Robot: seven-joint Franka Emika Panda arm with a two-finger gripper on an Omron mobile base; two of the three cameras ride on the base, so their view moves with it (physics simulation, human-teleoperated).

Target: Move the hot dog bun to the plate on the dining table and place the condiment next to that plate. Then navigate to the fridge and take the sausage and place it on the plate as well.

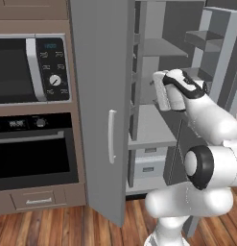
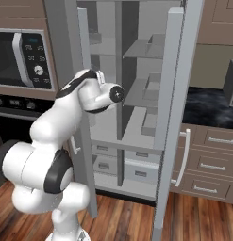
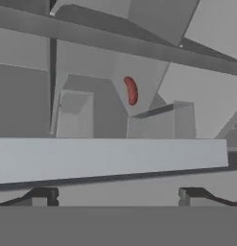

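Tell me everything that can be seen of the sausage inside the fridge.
The sausage is a small reddish-brown piece, smooth and slightly curved, with rounded ends. In the hand view it stands nearly upright in the picture and lies on a pale grey shelf deep inside the fridge. Nothing else rests against it. The end effector is open and far from it, its two dark tips at the bottom of that view.

Red sausage (image 3: 131, 90) on grey fridge shelf (image 3: 139, 72), beyond spread hand (image 3: 119, 196).
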